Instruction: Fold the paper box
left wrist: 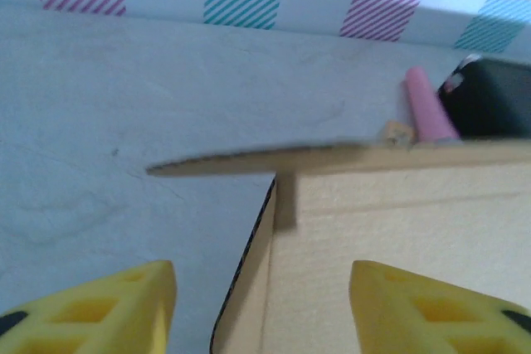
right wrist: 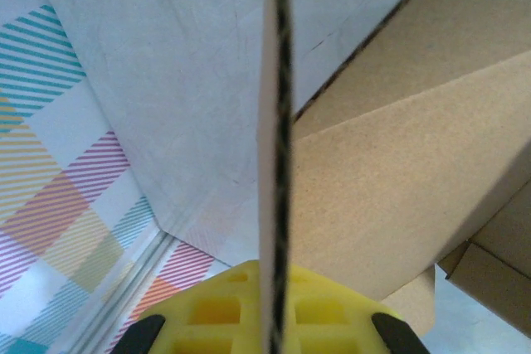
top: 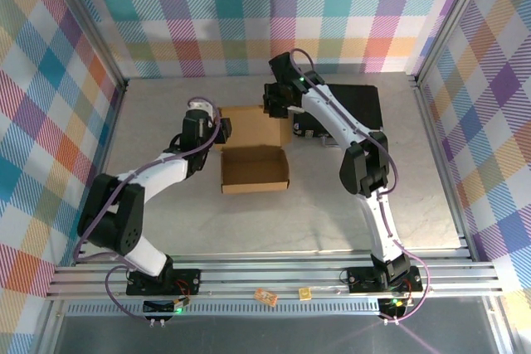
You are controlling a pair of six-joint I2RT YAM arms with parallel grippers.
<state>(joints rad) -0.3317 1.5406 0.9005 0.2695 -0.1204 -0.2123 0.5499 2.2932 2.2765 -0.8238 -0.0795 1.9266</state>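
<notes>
Nearest the arm bases, two small tan tags (top: 265, 296) lie on the metal rail at the front edge of the pale grey table (top: 415, 205). Further in, near the table's middle, sits the paper box (top: 253, 169), plain brown corrugated cardboard. Its shallow rectangular tray is open at the top, and a wide flap (top: 249, 122) rises from its far side.

The left pincer (top: 224, 128) is at the left edge of that flap. In the left wrist view its yellow fingers (left wrist: 124, 304) stand well apart, one over bare table and the other over a cardboard panel. A box edge runs between them, and neither finger clamps it.

The right pincer (top: 280, 113) is at the flap's right edge. In the right wrist view its yellow fingers (right wrist: 332, 312) are pressed together on a cardboard sheet seen edge-on, so it has hold of the box.

Beyond, at the right rear, lies a flat black rectangular case (top: 353, 109), with a pink rod-like object (left wrist: 427, 109) just beside it. Plaid walls (top: 249, 14) close the back.
</notes>
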